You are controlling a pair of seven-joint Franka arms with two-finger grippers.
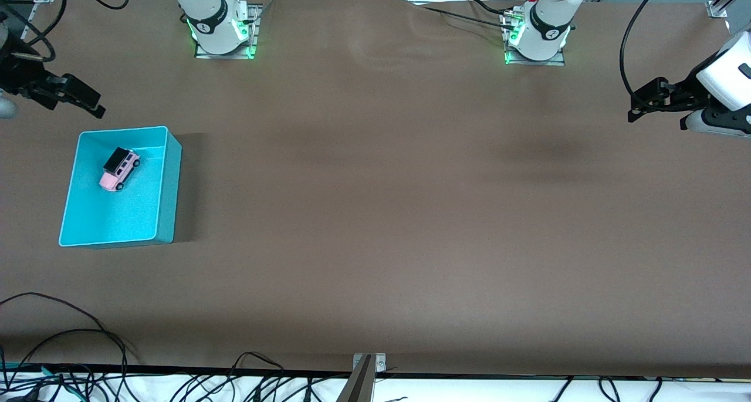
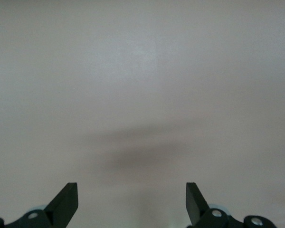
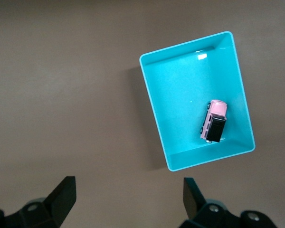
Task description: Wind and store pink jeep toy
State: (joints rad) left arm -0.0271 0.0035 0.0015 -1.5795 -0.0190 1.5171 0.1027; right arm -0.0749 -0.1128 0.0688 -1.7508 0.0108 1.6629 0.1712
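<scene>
Near the right arm's end of the bench (image 1: 375, 214) sits a cyan bin (image 1: 167, 191), and inside it rests the pink jeep toy (image 1: 119, 169) — on its wheels, in the half of the bin farther from the front camera, its black rear pointing away from that camera. The right end effector (image 1: 88, 101) hangs in the air just past the bin's corner at that same end, fingers spread and released, grasping nothing. The left end effector (image 1: 642, 104) waits over bare brown bench at the left arm's end — likewise released, its two fingers (image 2: 66, 202) apart.
</scene>
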